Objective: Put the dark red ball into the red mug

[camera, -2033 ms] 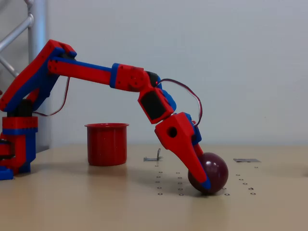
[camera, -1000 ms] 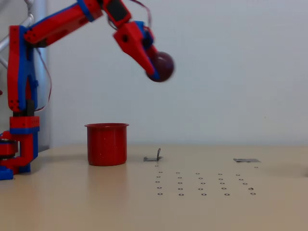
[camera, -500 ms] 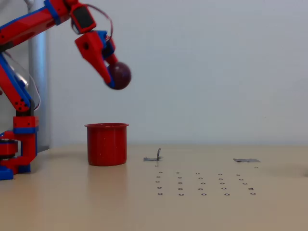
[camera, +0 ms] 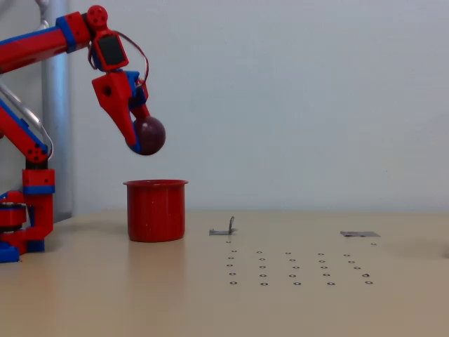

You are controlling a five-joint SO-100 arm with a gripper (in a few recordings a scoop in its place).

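Tabletop of pale tan fills the lower part of the fixed view, dotted with rows of small holes at about 5 o'clock from the picture's middle, and a plain pale grey wall rises behind it. A metal pole stands at the left edge. The red-and-blue arm reaches in from 9 o'clock, its gripper pointing down and clamped on the dark red ball, which hangs in the air. The ball is round, so no long axis or facing can be told. The red mug stands upright, mouth up, directly at 6 o'clock from the ball, apart from it. Two small metal bits lie farther right.
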